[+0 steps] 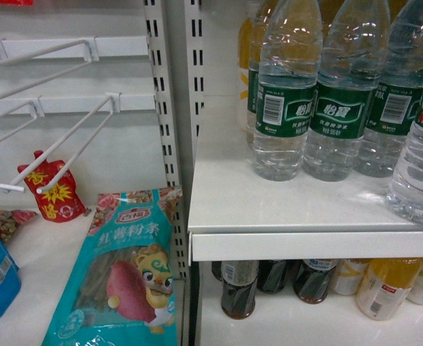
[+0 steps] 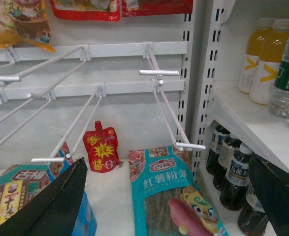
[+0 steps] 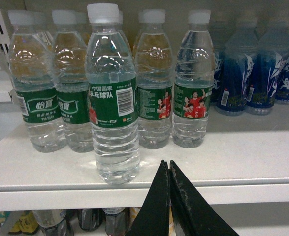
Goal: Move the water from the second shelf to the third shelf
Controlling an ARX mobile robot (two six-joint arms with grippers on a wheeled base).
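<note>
Several clear water bottles with green labels stand on a white shelf [image 3: 242, 162]. One water bottle [image 3: 112, 98] stands apart, close to the shelf's front edge; the head view shows it at the far right [image 1: 421, 144]. My right gripper [image 3: 169, 164] is shut with nothing in it, its tips just in front of the shelf edge, to the right of that bottle and not touching it. My left gripper [image 2: 171, 196] is open over the neighbouring bay, with empty space between its fingers [image 2: 50, 206]. Neither gripper shows in the head view.
Dark bottles [image 1: 238, 288] and orange juice bottles [image 1: 384, 288] stand on the shelf below. Blue-labelled bottles [image 3: 262, 73] stand right of the water. In the left bay, wire hooks [image 2: 164, 103] jut out over a teal noodle packet [image 2: 171, 191] and a red sauce pouch [image 2: 101, 152].
</note>
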